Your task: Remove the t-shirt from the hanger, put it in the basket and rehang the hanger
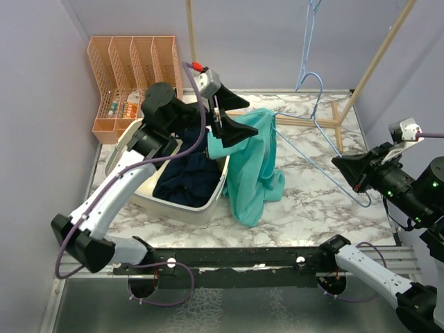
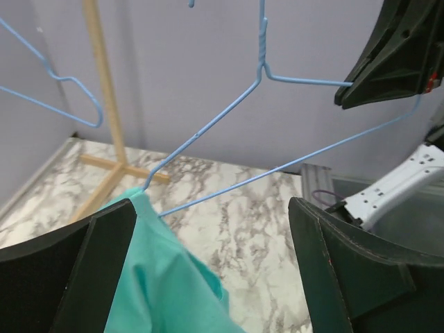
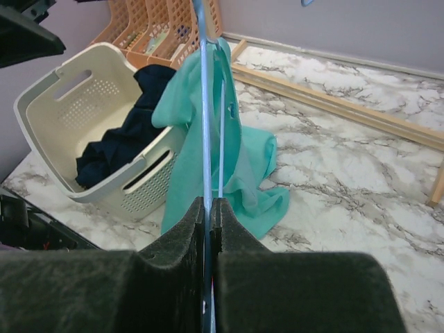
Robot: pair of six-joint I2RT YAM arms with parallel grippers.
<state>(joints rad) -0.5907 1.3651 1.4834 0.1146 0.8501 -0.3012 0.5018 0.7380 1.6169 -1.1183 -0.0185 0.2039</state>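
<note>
Right tool [image 3: 209, 208] tight on hanger [image 3: 206, 104], left tool [image 2: 211, 208] wide apart beside t-shirt [image 2: 159, 277]

Pinched in the right gripper [image 3: 208, 206]: hanger [image 3: 206, 104], running straight ahead of it. On the hanger's far end: t-shirt [image 3: 243, 152], draped down onto the table [image 3: 347, 180]. Ahead and left of that gripper, against the t-shirt: basket [image 3: 48, 111] with clothes [image 3: 114, 152] inside. By the left finger of the left gripper [image 2: 211, 208]: the t-shirt's top.
</note>
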